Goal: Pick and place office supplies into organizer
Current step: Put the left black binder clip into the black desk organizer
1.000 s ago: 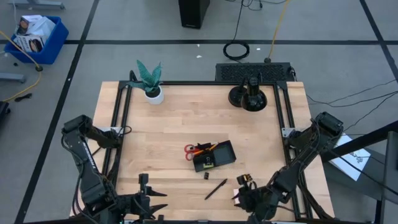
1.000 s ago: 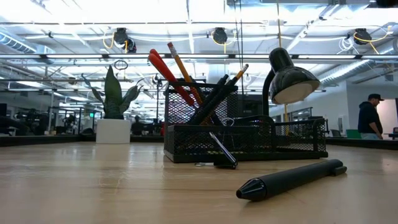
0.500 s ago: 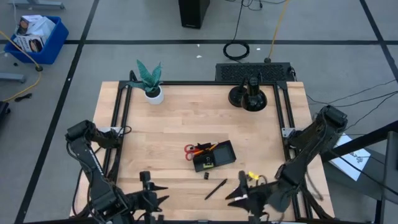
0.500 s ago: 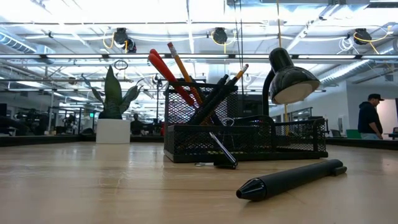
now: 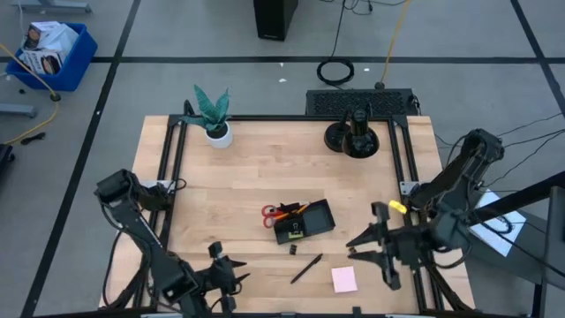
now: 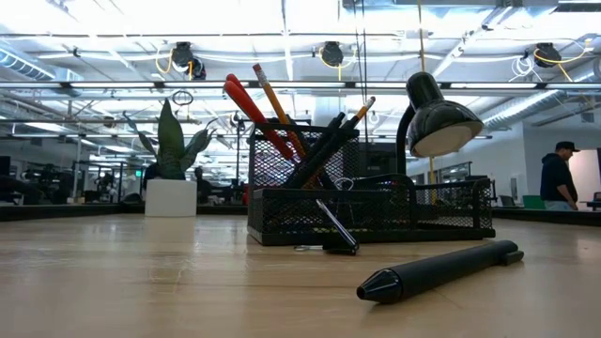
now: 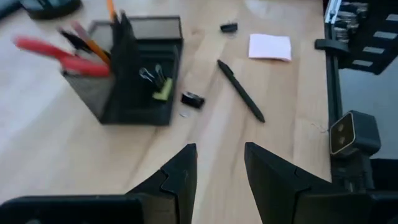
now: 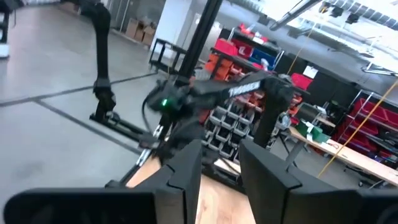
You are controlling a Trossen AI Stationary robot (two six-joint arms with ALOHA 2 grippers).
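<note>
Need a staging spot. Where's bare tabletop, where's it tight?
Bare: the wide stretch between the plant, the lamp and the organizer; also left of the scissors. Tight: front of the organizer, around the clip, pen and sticky-note pad.

A black mesh organizer (image 5: 303, 221) is sitting mid-tabletop, red-handled scissors (image 5: 271, 215) standing in it. A small black clip (image 5: 294, 249) and a slim black pen (image 5: 306, 268) are lying toward the front edge; a pale pink sticky-note pad (image 5: 343, 279) is lying right of the pen.

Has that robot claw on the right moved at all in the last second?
Yes. In the high view the right gripper has risen from the table's near edge toward its right side, uncovering a pink sticky-note pad.
</note>
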